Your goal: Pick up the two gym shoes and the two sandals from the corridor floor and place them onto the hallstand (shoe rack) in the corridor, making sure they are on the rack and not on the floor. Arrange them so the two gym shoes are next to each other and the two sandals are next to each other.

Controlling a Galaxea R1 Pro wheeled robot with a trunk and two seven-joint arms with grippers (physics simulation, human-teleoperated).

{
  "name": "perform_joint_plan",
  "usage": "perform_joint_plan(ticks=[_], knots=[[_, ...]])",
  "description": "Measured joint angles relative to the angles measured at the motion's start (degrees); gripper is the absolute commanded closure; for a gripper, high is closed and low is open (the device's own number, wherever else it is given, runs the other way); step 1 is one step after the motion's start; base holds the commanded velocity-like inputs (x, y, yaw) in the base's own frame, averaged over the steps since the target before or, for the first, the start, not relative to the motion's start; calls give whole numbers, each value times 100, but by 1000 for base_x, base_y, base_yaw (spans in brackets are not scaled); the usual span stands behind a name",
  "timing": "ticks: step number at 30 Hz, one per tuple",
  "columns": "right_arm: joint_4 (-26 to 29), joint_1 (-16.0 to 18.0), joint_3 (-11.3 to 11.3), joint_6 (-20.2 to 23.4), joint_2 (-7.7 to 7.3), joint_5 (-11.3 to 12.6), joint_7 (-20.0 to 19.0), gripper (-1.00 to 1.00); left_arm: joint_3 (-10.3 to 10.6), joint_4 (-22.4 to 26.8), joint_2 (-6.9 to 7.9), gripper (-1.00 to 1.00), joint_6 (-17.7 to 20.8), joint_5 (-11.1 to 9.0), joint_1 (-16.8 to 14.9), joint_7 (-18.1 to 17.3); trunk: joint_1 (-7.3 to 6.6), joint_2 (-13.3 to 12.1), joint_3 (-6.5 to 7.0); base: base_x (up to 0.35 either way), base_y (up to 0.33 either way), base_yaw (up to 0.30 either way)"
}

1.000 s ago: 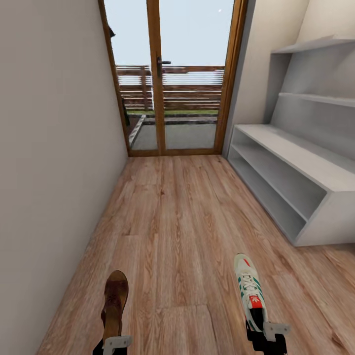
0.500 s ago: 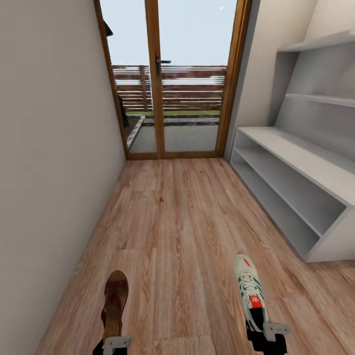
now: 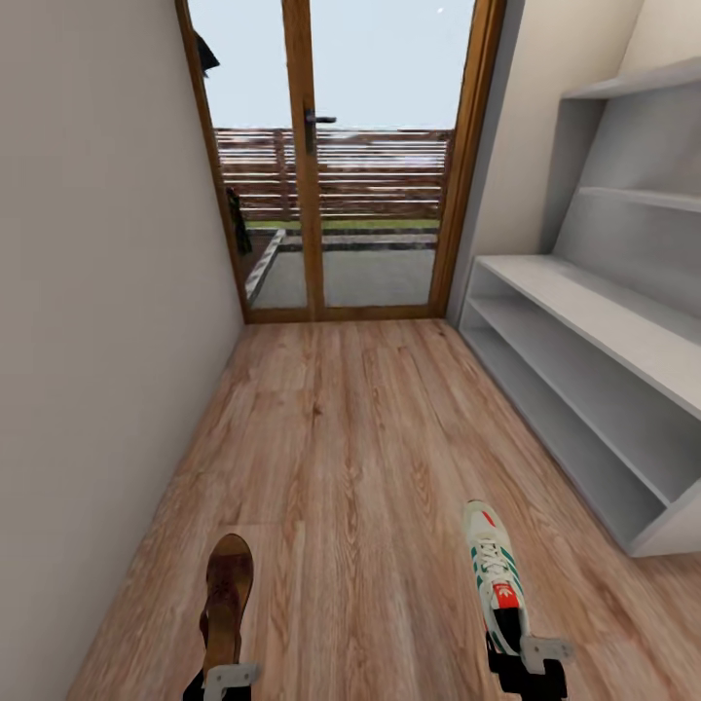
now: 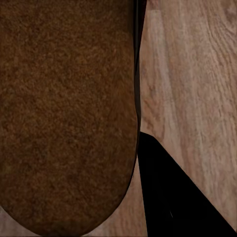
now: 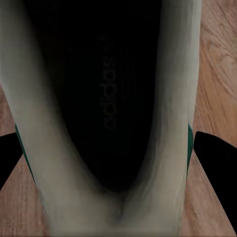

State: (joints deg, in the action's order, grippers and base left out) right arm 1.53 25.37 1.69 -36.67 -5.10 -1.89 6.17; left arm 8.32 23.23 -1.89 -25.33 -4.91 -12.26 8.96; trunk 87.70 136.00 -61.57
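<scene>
Two items are carried at once along the corridor: a sandal is held by the left gripper and a gym shoe by the right gripper, each gripped at the heel end with the toe pointing ahead, clear above the corridor floor. In the left wrist view the sandal is seen from close against the planks; in the right wrist view the gym shoe is looked into from its opening. The fingers of both grippers are closed on the footwear, though the exact gap is hidden. The hallstand is seen ahead on the right, its two open shelf levels bare, with a glazed door at the corridor's end. The step in hand is judged to be transport. Next, a turn toward the rack is called for, then a lowering of each item onto a shelf, with room kept beside each for its partner.
</scene>
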Motion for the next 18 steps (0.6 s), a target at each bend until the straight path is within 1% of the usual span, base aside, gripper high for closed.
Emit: perform_joint_plan(ticks=[18], knots=[[0, 0, 0, 0, 0, 0, 0, 100, 0, -8, 7, 100, 0, 0, 0, 0, 0, 0, 0, 340, 0, 0]])
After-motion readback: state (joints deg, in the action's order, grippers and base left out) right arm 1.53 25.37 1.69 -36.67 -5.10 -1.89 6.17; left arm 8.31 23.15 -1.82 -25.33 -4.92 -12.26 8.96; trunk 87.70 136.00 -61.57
